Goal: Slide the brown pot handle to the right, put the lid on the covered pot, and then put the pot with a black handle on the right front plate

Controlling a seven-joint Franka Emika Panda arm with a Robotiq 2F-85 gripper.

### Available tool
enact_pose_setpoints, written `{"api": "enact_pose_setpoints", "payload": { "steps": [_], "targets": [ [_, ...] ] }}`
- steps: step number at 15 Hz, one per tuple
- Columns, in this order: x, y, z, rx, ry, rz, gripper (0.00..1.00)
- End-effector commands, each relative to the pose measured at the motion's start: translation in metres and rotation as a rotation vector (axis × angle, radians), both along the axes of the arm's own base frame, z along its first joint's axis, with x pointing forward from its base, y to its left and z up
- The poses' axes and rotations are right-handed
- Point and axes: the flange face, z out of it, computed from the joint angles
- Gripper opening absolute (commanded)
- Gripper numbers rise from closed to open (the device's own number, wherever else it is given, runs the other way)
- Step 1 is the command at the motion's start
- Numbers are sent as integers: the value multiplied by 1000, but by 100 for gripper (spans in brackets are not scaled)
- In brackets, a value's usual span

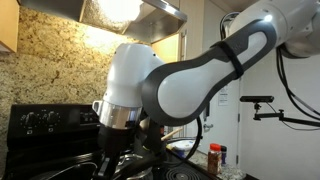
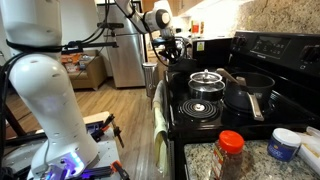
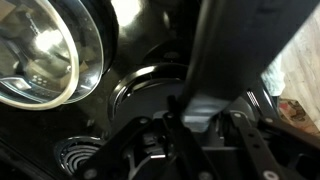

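Note:
In the wrist view my gripper (image 3: 200, 116) is shut on a straight handle (image 3: 205, 100), taken to be the black pot handle. It looks grey in the dim light and runs up to the top of the picture. The glass lid (image 3: 40, 50) with its metal rim lies close by at the upper left. In an exterior view the gripper (image 2: 173, 55) hangs low at the stove's far front edge, and the lid (image 2: 205, 76) sits on a pot mid-stove. The wide pot with a tan and silver handle (image 2: 250, 88) stands apart near the back. The arm hides the pots around the gripper (image 1: 118, 146).
An empty coil burner (image 2: 200, 108) lies at the near front, and a bare burner ring (image 3: 150, 90) shows under the gripper. A red-capped spice jar (image 2: 231, 148) and a white tub (image 2: 283, 145) stand on the granite counter. A towel (image 2: 157, 115) hangs on the oven front.

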Motion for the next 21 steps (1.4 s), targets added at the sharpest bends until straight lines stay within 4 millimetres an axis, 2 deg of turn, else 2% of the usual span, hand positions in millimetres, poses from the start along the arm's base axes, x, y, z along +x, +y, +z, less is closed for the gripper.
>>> {"api": "enact_pose_setpoints", "payload": {
  "steps": [1,4,8,14,21],
  "targets": [
    [-11,-13,8,0,-12,-32,15],
    [-15,-24,-12,-1,6,-51,15],
    [-28,-37,-54,9,37,-66,15],
    [-75,-37,-121,37,59,-80,15],
    [-114,-25,-158,128,-31,-101,15]
  ]
}}
